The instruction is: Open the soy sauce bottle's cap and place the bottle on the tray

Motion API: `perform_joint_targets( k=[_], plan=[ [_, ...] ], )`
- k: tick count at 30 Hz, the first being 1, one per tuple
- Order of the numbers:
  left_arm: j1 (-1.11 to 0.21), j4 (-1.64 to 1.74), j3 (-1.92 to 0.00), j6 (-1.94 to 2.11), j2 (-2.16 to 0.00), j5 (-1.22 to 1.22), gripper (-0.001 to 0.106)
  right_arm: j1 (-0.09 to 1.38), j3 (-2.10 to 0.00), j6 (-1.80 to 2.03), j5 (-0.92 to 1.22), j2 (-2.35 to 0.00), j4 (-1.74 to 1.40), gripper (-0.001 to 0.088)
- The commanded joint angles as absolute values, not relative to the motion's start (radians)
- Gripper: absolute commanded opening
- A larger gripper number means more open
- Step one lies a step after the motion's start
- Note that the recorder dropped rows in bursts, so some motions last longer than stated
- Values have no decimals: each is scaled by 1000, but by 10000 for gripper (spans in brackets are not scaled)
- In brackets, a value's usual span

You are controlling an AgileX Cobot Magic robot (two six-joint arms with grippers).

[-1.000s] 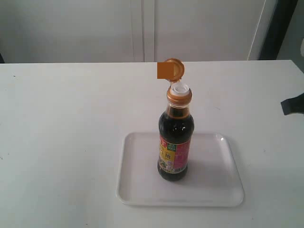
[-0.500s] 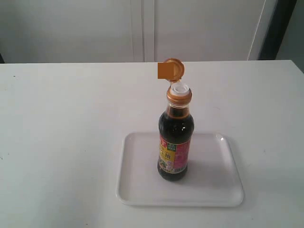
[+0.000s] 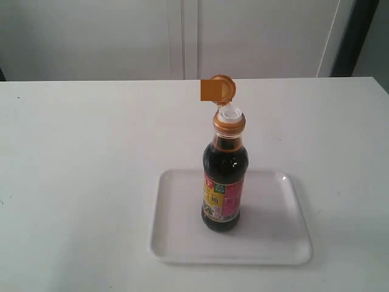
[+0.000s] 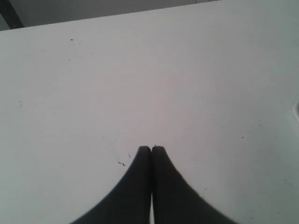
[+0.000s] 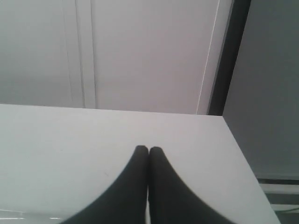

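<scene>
Soy sauce bottle (image 3: pixel 224 182) upright, neck up, on tray (image 3: pixel 285 243)

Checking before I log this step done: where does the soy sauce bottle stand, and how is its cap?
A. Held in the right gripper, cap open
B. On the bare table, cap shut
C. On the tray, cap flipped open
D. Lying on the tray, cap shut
C: the soy sauce bottle stands upright on the tray, and the cap has its lid hinged up, baring the white spout; neither gripper touches it.

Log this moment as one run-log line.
soy sauce bottle: upright on tray | cap: open | left gripper: shut, empty | right gripper: shut, empty
</scene>
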State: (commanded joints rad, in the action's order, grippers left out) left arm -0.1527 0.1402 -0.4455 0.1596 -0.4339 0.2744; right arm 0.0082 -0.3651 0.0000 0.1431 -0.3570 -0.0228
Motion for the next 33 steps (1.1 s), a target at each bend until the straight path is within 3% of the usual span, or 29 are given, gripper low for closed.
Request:
perform_joint_targets(
  k=[10, 33],
  plan=[
    [-153, 127, -382, 206, -308, 256, 0, 8, -298, 0, 104, -213, -23, 0],
    [-153, 135, -382, 206, -303, 255, 0, 8, -298, 0, 107, -209, -23, 0]
  ],
)
